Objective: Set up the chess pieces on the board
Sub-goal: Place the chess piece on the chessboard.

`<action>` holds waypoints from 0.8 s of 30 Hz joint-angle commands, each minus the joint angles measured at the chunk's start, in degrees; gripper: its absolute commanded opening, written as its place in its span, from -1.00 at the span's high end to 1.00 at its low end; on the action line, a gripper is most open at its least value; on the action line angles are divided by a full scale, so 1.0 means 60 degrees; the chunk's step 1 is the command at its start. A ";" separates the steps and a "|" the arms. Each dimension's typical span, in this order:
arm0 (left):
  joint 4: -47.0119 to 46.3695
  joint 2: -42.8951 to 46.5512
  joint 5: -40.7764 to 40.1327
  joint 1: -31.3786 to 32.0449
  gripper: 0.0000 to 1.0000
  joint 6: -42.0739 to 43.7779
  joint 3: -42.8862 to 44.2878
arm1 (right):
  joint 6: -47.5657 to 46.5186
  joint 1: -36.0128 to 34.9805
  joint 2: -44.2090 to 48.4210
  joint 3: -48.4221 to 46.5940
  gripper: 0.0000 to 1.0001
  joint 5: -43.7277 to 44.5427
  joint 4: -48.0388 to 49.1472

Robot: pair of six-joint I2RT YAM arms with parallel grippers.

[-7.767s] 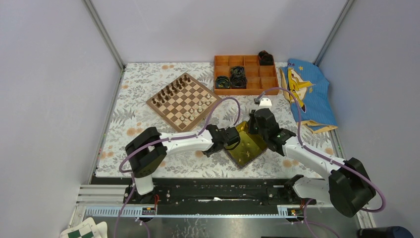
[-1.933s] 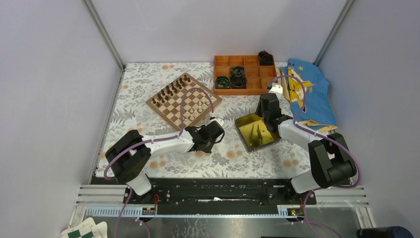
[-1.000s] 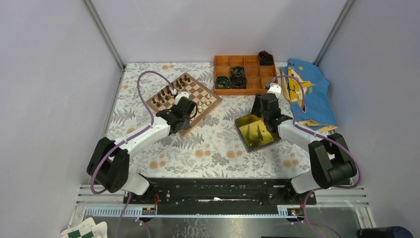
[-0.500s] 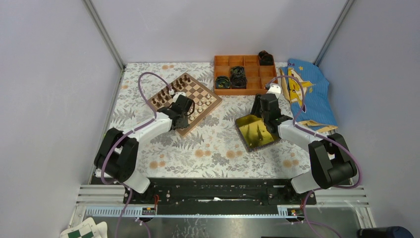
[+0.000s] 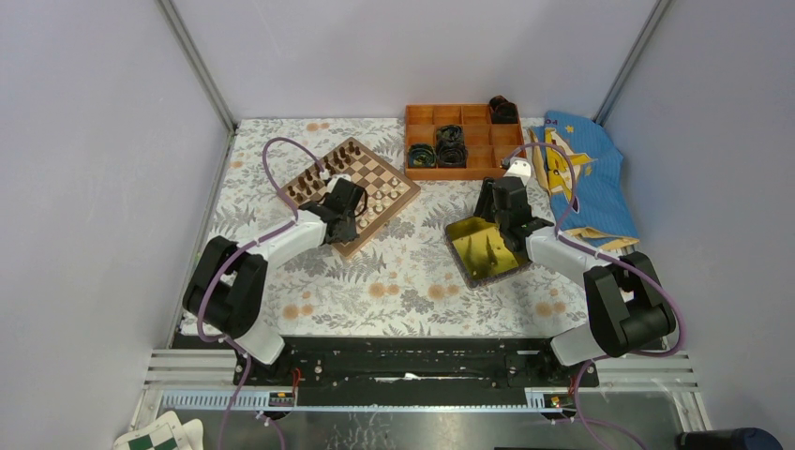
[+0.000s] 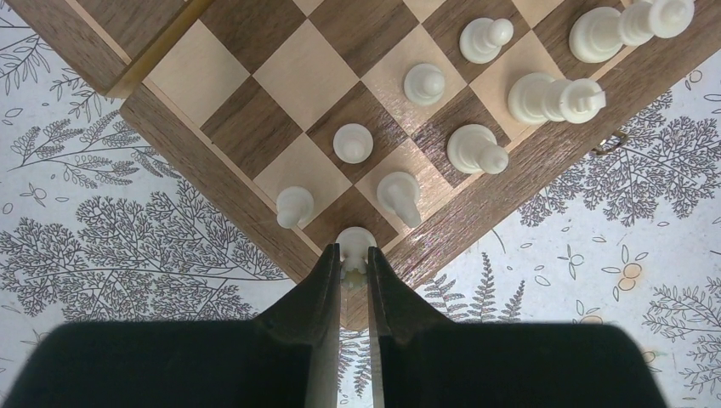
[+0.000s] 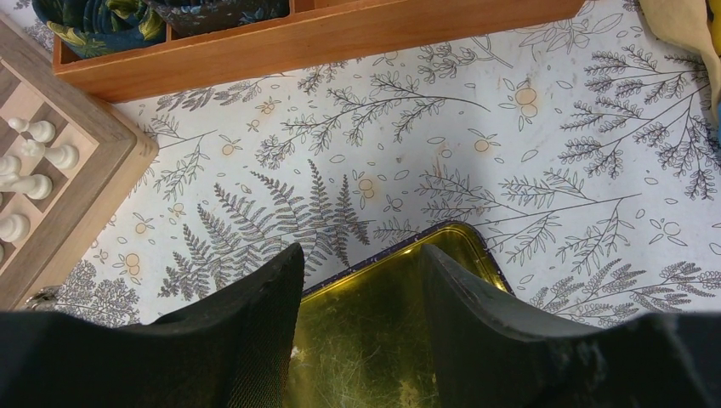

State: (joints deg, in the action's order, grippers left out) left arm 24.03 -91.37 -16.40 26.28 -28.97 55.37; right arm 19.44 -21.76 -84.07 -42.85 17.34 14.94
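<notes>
The board (image 5: 375, 173) lies at the back left, with dark figures along its far-left side. Cream-white chess pieces (image 5: 380, 199) stand in its near-right rows. In the left wrist view several of the white chess pieces (image 6: 474, 149) stand on the board (image 6: 281, 59). My left gripper (image 6: 354, 252) is shut on a white rook (image 6: 355, 238) over the board's nearest corner square. From above, the left gripper (image 5: 349, 208) hangs over that corner. My right gripper (image 7: 361, 251) stands open over the yellow tray (image 7: 383, 340), holding nothing.
An orange compartment box (image 5: 464, 136) with dark coiled items sits behind the yellow tray (image 5: 483, 253). A blue printed cloth (image 5: 577, 173) lies at the back right. The box's wooden wall (image 7: 340, 34) runs across the top of the right wrist view.
The left gripper has carried the rook from the table's middle to the board's near corner. Over the last half second it has hardly moved. The right arm is still.
</notes>
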 commanded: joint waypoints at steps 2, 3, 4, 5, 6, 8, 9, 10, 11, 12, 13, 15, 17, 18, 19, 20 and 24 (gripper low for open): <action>-0.0355 -0.0106 0.0060 -0.0059 1.00 -0.0085 0.0133 | 0.0032 -0.0087 0.0145 -0.0079 -0.19 0.0001 0.0459; -0.0350 -0.0106 0.0056 -0.0067 1.00 -0.0085 0.0131 | 0.0040 -0.0093 0.0130 -0.0080 -0.19 -0.0008 0.0462; -0.0340 -0.0108 0.0057 -0.0064 1.00 -0.0092 0.0131 | 0.0046 -0.0083 0.0115 -0.0080 -0.19 -0.0018 0.0455; -0.0330 -0.0128 0.0050 -0.0059 1.00 -0.0113 0.0113 | 0.0043 -0.0093 0.0100 -0.0080 -0.19 -0.0030 0.0462; -0.0336 -0.0131 0.0055 -0.0059 0.99 -0.0114 0.0116 | 0.0054 -0.0089 0.0089 -0.0080 -0.19 -0.0026 0.0472; -0.0336 -0.0130 0.0073 -0.0067 0.94 -0.0121 0.0117 | 0.0046 -0.0087 0.0069 -0.0080 -0.19 -0.0034 0.0472; -0.0320 -0.0116 0.0070 -0.0060 0.91 -0.0122 0.0117 | 0.0042 -0.0086 0.0067 -0.0080 -0.19 -0.0038 0.0477; -0.0318 -0.0104 0.0074 -0.0059 0.89 -0.0124 0.0117 | 0.0046 -0.0088 0.0060 -0.0080 -0.19 -0.0047 0.0470; -0.0314 -0.0095 0.0066 -0.0059 0.88 -0.0132 0.0117 | 0.0053 -0.0084 0.0053 -0.0080 -0.19 -0.0039 0.0473; -0.0303 -0.0083 0.0040 -0.0059 0.86 -0.0135 0.0117 | 0.0050 -0.0082 0.0052 -0.0080 -0.19 -0.0044 0.0471; -0.0296 -0.0072 0.0019 -0.0059 0.84 -0.0148 0.0117 | 0.0049 -0.0093 0.0059 -0.0080 -0.19 -0.0037 0.0473; -0.0284 -0.0058 -0.0001 -0.0059 0.77 -0.0141 0.0117 | 0.0054 -0.0084 0.0045 -0.0080 -0.19 -0.0048 0.0474; -0.0261 -0.0039 -0.0008 -0.0060 0.73 -0.0159 0.0103 | 0.0055 -0.0093 0.0038 -0.0082 -0.19 -0.0040 0.0478; -0.0263 -0.0039 -0.0018 -0.0059 0.73 -0.0164 0.0091 | 0.0056 -0.0087 0.0038 -0.0080 -0.19 -0.0044 0.0474; -0.0256 -0.0019 -0.0023 -0.0059 0.72 -0.0166 0.0088 | 0.0056 -0.0090 0.0038 -0.0080 -0.19 -0.0045 0.0481; -0.0255 0.0000 -0.0033 -0.0059 0.70 -0.0156 0.0075 | 0.0056 -0.0090 0.0038 -0.0080 -0.19 -0.0048 0.0478; -0.0255 0.0036 -0.0069 -0.0059 0.59 -0.0167 0.0065 | 0.0059 -0.0085 0.0038 -0.0073 -0.19 -0.0040 0.0455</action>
State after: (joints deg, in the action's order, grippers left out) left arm 24.03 -91.37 -16.23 26.24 -29.06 55.37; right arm 19.46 -21.76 -84.09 -42.85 17.23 15.75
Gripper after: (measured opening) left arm 0.192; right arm 0.591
